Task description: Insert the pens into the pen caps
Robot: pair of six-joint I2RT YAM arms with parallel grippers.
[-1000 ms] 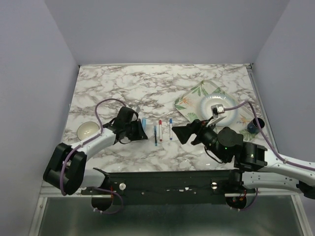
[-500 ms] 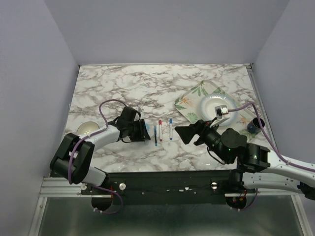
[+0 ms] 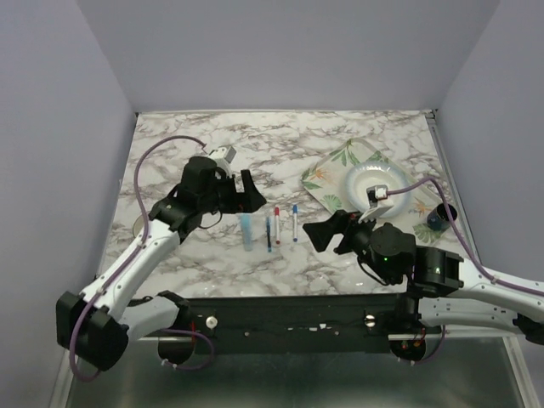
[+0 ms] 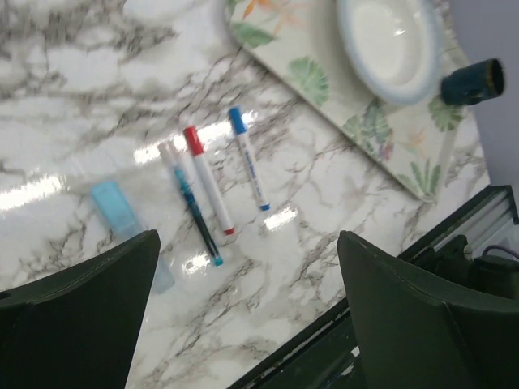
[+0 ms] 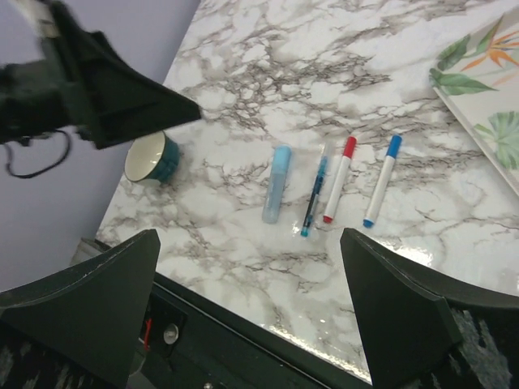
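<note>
Pale lilac walls (image 3: 280, 51) enclose a grey-veined marble table (image 3: 365, 136); glare glints off its top.

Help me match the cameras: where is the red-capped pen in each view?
Top external: red-capped pen near picture centre, in the pen row.
Left wrist: red-capped pen left of centre.
Right wrist: red-capped pen right of centre.
Shared landmark: blue-capped pen lying beside it.

lt-blue pen (image 5: 276, 193), teal pen (image 5: 315, 197), red-end pen (image 5: 338, 180), blue-end pen (image 5: 382, 181), flat, parallel
</note>
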